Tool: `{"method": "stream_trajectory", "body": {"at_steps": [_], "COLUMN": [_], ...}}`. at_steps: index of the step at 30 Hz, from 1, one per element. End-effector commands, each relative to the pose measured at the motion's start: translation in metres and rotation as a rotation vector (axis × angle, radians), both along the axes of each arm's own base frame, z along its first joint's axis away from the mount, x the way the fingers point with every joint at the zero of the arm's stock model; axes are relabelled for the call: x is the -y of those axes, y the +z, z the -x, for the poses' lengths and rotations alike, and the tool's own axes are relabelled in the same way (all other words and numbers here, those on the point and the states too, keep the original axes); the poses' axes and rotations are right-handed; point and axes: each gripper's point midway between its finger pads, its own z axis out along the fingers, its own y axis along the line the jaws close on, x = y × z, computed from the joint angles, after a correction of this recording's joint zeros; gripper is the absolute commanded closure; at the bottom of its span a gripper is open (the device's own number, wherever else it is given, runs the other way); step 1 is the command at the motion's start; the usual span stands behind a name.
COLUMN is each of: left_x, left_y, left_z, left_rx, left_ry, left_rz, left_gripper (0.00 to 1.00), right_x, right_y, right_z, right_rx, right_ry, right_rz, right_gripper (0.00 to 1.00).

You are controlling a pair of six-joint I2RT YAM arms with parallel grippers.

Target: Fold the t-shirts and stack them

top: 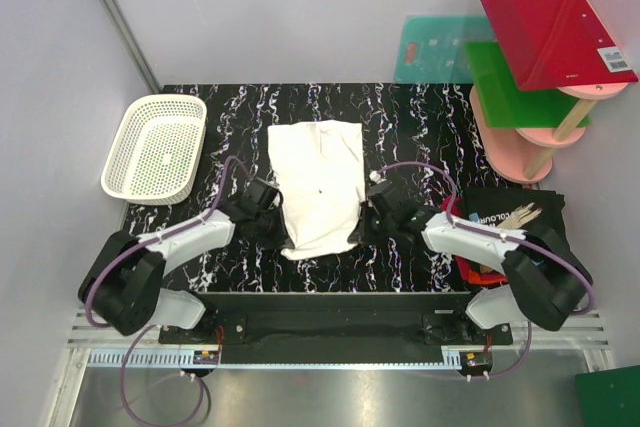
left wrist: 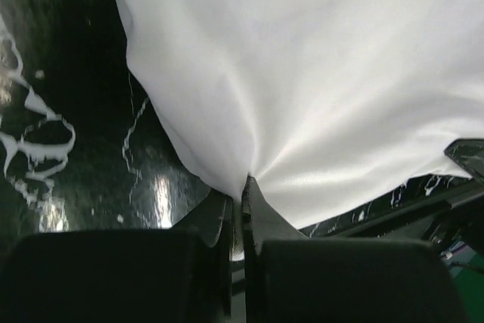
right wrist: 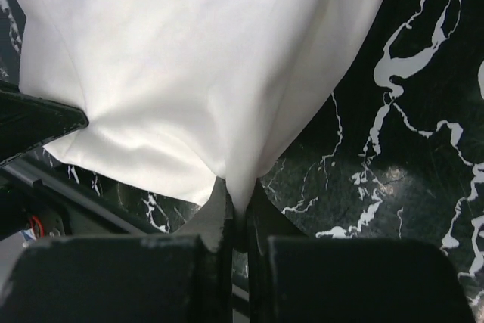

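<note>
The left end effector [left wrist: 242, 196] had its fingers pressed together on a pinch of white cloth, with no gap visible between them and the fabric fanning out from the nip in taut creases. The right end effector [right wrist: 239, 209] was clamped in the same way on the opposite side. Each held a near corner of the white t-shirt [top: 318, 185], probably so that the near hem could be carried over evenly, without one side lagging or twisting. The shirt lay lengthwise in the middle of the surface [top: 420, 132] as a narrow panel with a plain face up and no print showing, so its sides seemed already turned in. The overhead view was too coarse to confirm this, or to tell whether the near edge had left the surface. The matched grips low on the garment suggested that the step in hand was a fold from the near end toward the far end. A black t-shirt [top: 510, 209] with a printed patch lay crumpled at the right edge beside the right arm, with a red-orange t-shirt [top: 468, 269] peeking out beneath it. Both sat out of the working area, apparently waiting their turn. A white mesh basket [top: 155, 147] stood at the far left, well apart from the cloth.
</note>
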Motion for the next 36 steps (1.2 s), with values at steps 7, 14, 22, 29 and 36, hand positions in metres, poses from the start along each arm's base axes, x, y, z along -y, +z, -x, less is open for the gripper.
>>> {"method": "stream_trajectory", "body": {"at_steps": [7,14,22,29,36], "left_x": [-0.008,0.002,0.009,0.001,-0.015], "left_y": [0.117,0.120,0.106,0.119,0.124], "left_z": [-0.040,-0.088,-0.148,-0.194,-0.232], "left_rx": [0.250,0.236,0.188,0.192,0.193], "left_ry": [0.018,0.041,0.059,0.080,0.131], "left_rz": [-0.060,-0.102,-0.094,-0.022,0.023], "left_gripper": [1.00,1.00,1.00,0.99,0.95], "right_x": [0.003,-0.003,-0.006,-0.020,-0.034], "right_y": [0.091,0.107,0.097,0.102,0.090], "right_z": [-0.044,-0.105,-0.184,-0.228,-0.273], "right_rx": [0.306,0.440,0.469,0.499,0.501], "right_ry": [0.007,0.011,-0.033,-0.011,0.000], "right_rz": [0.029,0.184,0.256,0.235,0.213], "right_gripper": [1.00,0.98,0.96,0.92,0.89]}}
